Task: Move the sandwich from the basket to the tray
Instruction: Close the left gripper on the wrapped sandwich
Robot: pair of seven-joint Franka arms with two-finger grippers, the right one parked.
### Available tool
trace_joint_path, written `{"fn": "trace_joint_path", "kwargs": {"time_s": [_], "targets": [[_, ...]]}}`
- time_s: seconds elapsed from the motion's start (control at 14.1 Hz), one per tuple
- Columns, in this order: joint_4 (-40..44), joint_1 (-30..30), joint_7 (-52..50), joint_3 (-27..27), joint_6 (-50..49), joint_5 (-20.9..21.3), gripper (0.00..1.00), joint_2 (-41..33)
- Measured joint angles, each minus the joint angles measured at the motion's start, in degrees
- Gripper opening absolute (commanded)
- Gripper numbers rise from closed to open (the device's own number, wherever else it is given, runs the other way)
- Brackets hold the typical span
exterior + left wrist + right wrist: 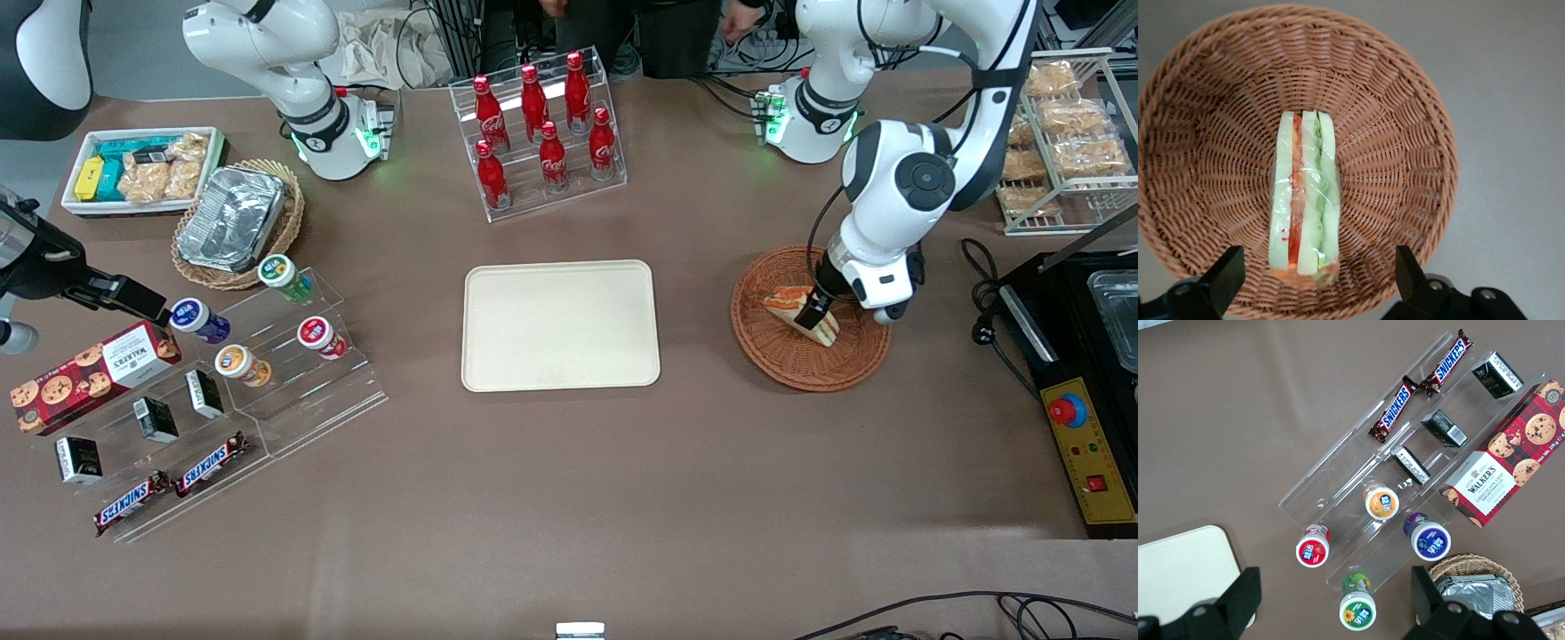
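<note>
Sandwich [1305, 200] is lying in the middle of the basket [1198, 133], wrapped in clear film, standing on edge with its bread and filling layers facing up toward the wrist camera. The tool [1313, 280] is still well above it with its fingers [1221, 273] spread wide apart, one on each side of the wedge's thicker end and not touching it. From the front, the tool [813, 313] is appearing to sit right at the sandwich [800, 311], though the fingertips are still well clear of the wicker.

The step in hand seems to be lowering the open fingers to the sandwich. To grip it well, the tool should be pressing on the two flat bread faces, squarely across the layers, low enough to catch the body and not just the film. A gentle squeeze is probably suiting soft bread best. A straight lift should be clearing the basket [805, 360] rim before moving toward the tray [560, 324], which is lying bare on the tabletop [622, 489] toward the parked arm's end.
</note>
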Motion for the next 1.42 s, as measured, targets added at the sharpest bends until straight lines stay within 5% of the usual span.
{"fn": "trace_joint_path", "kwargs": {"time_s": [0.64, 0.78, 0.92, 0.99, 1.06, 1.42], "targets": [[-0.13, -0.17, 0.10, 0.01, 5.40, 1.27, 0.97, 6.43], [-0.13, -0.17, 0.15, 0.06, 6.61, 2.07, 0.80, 7.74], [-0.13, -0.17, 0.15, 0.08, 7.37, 2.85, 0.41, 8.45], [-0.14, -0.17, 0.15, 0.14, 7.57, 2.94, 0.10, 8.61], [-0.23, -0.17, 0.15, 0.19, 7.72, 3.01, 0.00, 8.70], [-0.58, -0.15, 0.94, 0.24, 8.73, 3.20, 0.00, 8.47]]}}
